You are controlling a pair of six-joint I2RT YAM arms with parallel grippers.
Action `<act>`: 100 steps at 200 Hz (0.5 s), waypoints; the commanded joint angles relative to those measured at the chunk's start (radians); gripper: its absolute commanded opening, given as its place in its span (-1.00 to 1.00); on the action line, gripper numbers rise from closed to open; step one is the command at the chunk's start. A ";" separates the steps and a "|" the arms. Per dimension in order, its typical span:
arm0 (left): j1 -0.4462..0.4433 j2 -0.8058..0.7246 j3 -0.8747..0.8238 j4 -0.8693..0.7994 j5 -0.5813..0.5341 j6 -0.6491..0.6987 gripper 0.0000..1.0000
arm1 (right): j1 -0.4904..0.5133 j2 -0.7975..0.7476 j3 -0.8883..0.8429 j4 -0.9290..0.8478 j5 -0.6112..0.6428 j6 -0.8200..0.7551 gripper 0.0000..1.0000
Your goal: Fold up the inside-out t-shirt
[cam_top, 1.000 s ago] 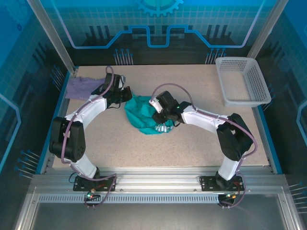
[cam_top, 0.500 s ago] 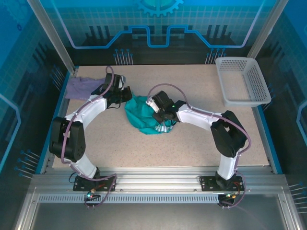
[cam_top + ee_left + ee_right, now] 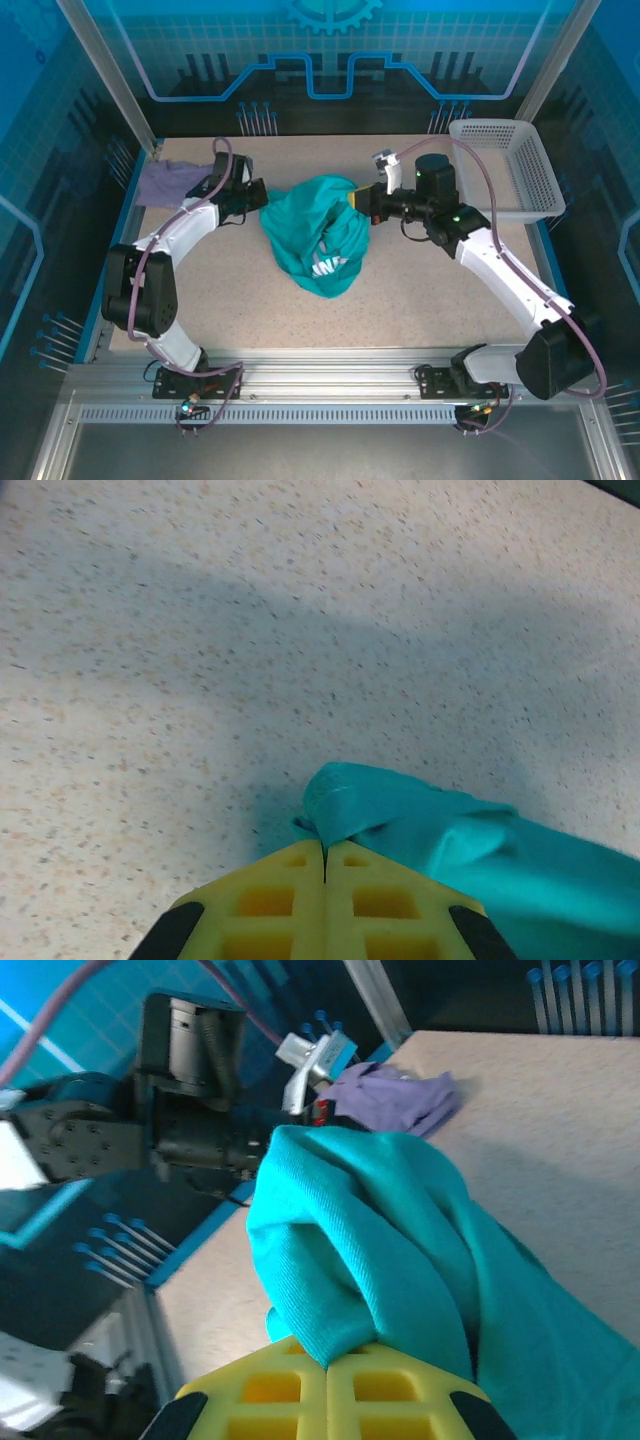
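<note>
The teal-green inside-out t-shirt hangs bunched between both arms near the table's middle, its white logo facing up. My left gripper is shut on the shirt's left edge; in the left wrist view its yellow jaws pinch a fold of teal cloth well above the tabletop. My right gripper is shut on the shirt's right edge and holds it lifted; in the right wrist view its gripper clamps a thick fold of shirt.
A lavender-purple shirt lies crumpled at the back left, behind the left arm, also visible as purple cloth in the right wrist view. A white mesh basket stands at the back right. Bare speckled tabletop lies in front.
My right gripper closed on the shirt, then swung up and toward the back, lifting the bunched cloth. The left arm has stayed put.
</note>
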 commanded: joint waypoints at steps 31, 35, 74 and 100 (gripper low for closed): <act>0.015 0.056 0.017 0.005 -0.019 -0.001 -0.73 | 0.001 0.093 -0.070 0.307 -0.186 0.346 -1.00; 0.014 0.053 0.014 0.002 -0.023 0.003 -0.65 | 0.000 0.099 -0.068 0.309 -0.185 0.355 -1.00; -0.006 -0.157 -0.149 0.046 -0.098 -0.032 0.17 | -0.001 0.111 -0.059 0.261 -0.124 0.372 -1.00; -0.095 -0.359 -0.298 0.094 -0.099 -0.049 0.32 | -0.002 0.116 -0.063 0.269 -0.101 0.413 -1.00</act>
